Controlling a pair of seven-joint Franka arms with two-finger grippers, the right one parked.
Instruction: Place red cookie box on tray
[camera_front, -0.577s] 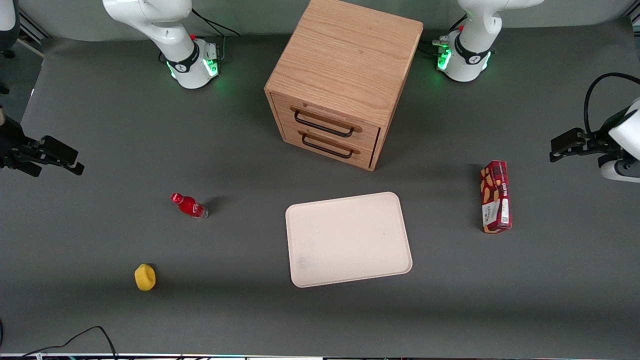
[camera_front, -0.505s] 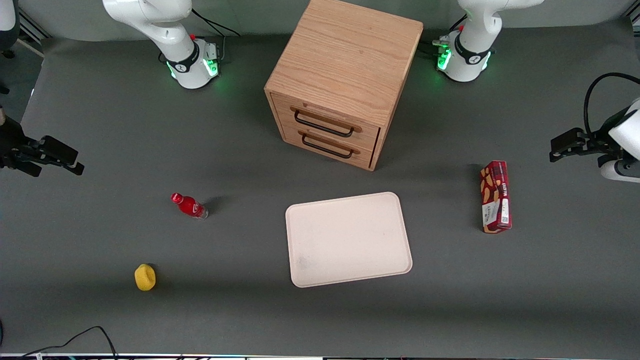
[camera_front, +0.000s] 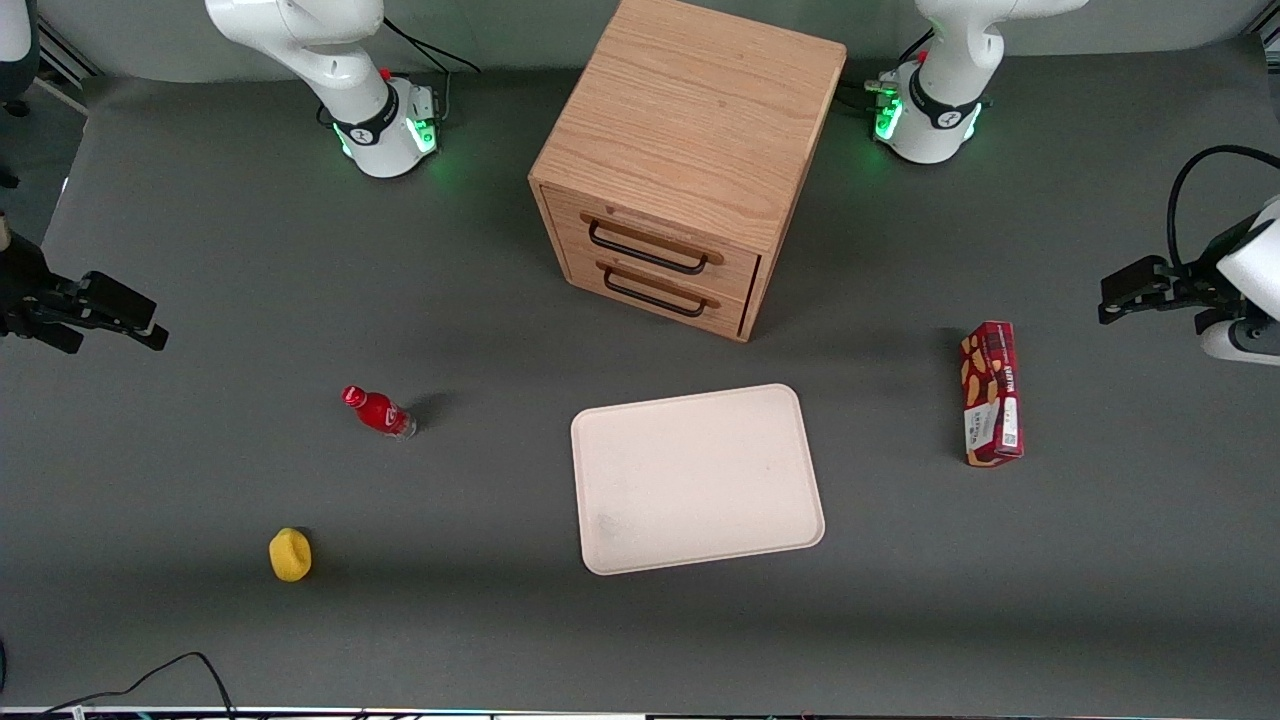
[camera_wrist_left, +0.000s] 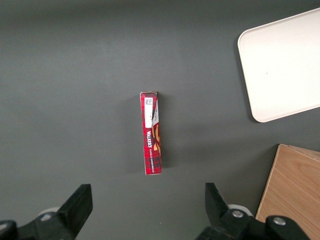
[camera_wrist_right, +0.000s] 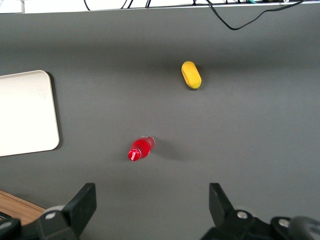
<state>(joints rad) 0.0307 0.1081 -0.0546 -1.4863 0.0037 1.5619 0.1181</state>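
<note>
The red cookie box (camera_front: 992, 392) lies flat on the grey table toward the working arm's end, apart from the tray. In the left wrist view the red cookie box (camera_wrist_left: 151, 133) shows lengthwise, its white label end away from the gripper. The pale cream tray (camera_front: 695, 480) lies in front of the drawer cabinet with nothing on it; a corner of the tray (camera_wrist_left: 282, 65) shows in the left wrist view. My gripper (camera_front: 1115, 295) hangs above the table, out past the box toward the table's end. The gripper (camera_wrist_left: 147, 210) is open, nothing between its fingers.
A wooden two-drawer cabinet (camera_front: 680, 170) stands farther from the front camera than the tray, both drawers closed. Toward the parked arm's end stand a small red bottle (camera_front: 378, 411) and a yellow object (camera_front: 290, 554). A black cable (camera_front: 150, 680) loops at the near edge.
</note>
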